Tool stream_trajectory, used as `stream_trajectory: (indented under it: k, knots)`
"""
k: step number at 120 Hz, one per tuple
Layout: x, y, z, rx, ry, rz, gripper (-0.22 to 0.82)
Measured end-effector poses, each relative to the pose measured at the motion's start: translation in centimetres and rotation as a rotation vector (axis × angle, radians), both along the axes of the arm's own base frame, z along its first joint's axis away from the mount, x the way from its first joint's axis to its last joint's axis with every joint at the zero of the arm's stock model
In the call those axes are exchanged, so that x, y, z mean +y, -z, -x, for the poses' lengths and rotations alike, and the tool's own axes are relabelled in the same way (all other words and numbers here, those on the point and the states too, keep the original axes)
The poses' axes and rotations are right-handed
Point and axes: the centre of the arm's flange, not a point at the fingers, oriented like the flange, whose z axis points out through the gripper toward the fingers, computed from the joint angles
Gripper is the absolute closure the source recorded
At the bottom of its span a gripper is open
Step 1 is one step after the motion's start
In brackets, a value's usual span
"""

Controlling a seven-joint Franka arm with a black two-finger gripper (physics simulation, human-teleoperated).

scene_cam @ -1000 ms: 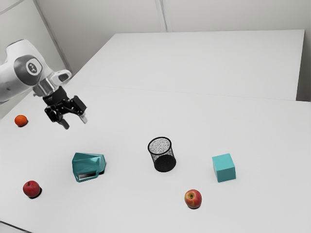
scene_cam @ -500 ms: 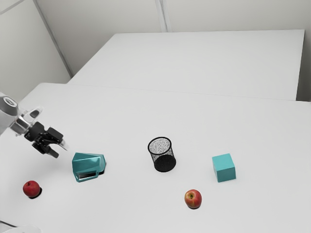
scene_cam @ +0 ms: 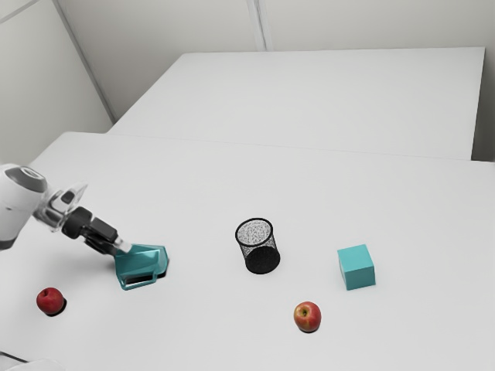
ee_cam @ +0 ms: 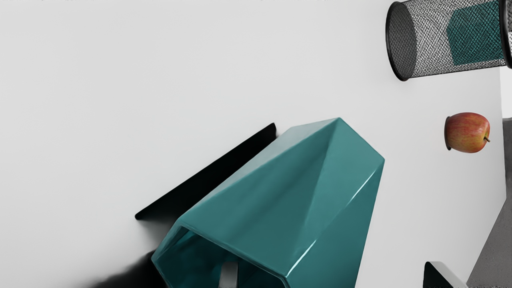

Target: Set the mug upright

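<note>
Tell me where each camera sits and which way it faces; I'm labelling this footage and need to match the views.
Exterior view: beside the arm and above the table, looking down across it; the arm and its gripper come in from the exterior view's left.
Wrist view: on the arm's hand, looking past the fingertips along the lying mug, one fingertip inside its mouth; both fingertips show, apart.
Shared: mug, mesh bin, red-and-yellow apple and teal block, seen through the mesh in the wrist view.
</note>
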Motion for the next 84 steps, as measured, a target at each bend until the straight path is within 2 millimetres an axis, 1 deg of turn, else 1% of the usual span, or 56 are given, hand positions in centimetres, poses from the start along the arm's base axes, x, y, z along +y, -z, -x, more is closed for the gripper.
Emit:
stream_trajectory:
  k: [13,33,41,61,84]
  knots:
    - [-0.4,0.2,-0.1,-0.028,0.024,0.018,0.27]
    - [-1.0,-0.2,-0.4,-0.072,0.068,0.024,0.53]
    - [-1.4,-0.2,-0.6,-0.086,0.087,0.025,0.61]
    - [-2.0,-0.9,-0.9,-0.121,0.126,0.015,0.7]
    - [-2.9,-2.2,-1.4,-0.163,0.17,-0.01,0.74]
